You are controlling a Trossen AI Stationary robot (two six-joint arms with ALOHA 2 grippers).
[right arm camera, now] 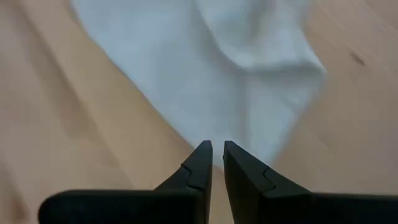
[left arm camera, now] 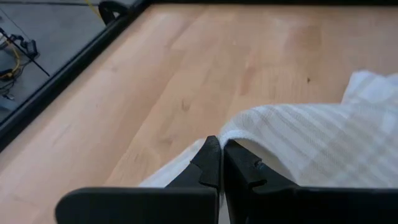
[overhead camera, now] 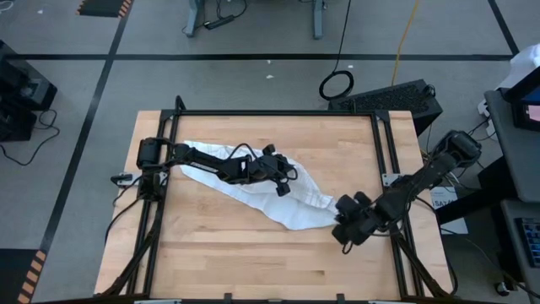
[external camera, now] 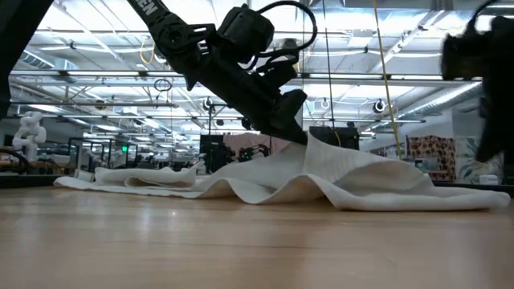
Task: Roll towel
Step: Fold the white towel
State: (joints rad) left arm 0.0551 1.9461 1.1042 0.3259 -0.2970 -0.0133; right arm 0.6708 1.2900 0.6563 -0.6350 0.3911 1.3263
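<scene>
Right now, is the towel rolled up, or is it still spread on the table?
Not rolled. The towel lies crumpled in loose folds across the table, and the left claw pinches one raised fold. No rolled part shows.

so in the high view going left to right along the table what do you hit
left arm's base → left claw, over the towel → right claw by the towel's right end → right arm's base

Towel (right arm camera: pixel 205 74) blurred beyond the right arm's jaws, towel edge hidden under the left arm's jaws, right arm blurred in low view
</scene>
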